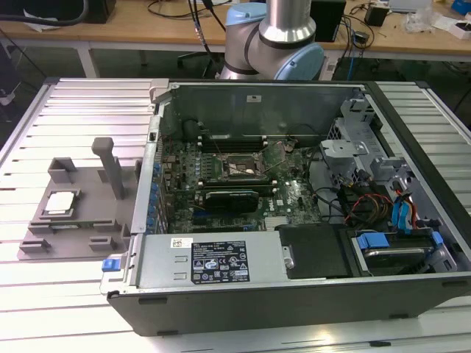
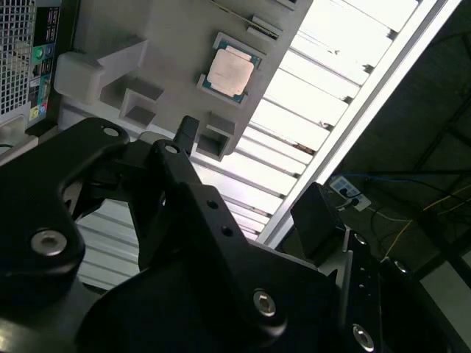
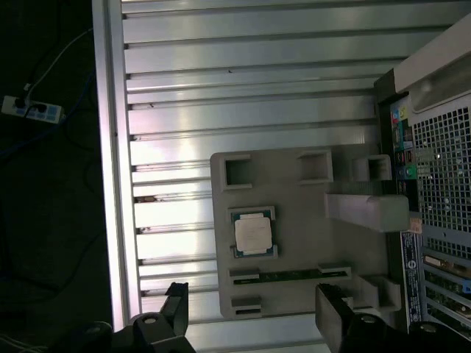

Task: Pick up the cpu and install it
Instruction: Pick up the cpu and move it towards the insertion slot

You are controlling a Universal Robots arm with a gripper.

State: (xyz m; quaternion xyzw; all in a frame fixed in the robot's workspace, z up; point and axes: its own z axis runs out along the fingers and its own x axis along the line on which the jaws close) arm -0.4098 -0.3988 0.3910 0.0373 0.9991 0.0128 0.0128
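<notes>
The cpu (image 1: 60, 203) is a small silvery square chip lying flat in a recess of the grey plastic tray (image 1: 85, 220), at the exterior view's left beside the open computer case. Both wrist views look down on the cpu (image 2: 230, 70) (image 3: 254, 235) from well above. My gripper (image 3: 254, 320) is open, and its two black fingers (image 3: 335, 316) stand far apart with nothing between them. It hangs high over the tray's edge, apart from the chip. The motherboard's black socket frame (image 1: 237, 168) sits inside the case.
The open computer case (image 1: 294, 294) fills the middle and the exterior view's right, with cables and drive bays inside. An upright grey post (image 1: 110, 165) and blocks rise from the tray. The slatted metal table (image 1: 66, 294) spreads around. The arm's base (image 1: 272, 37) stands behind the case.
</notes>
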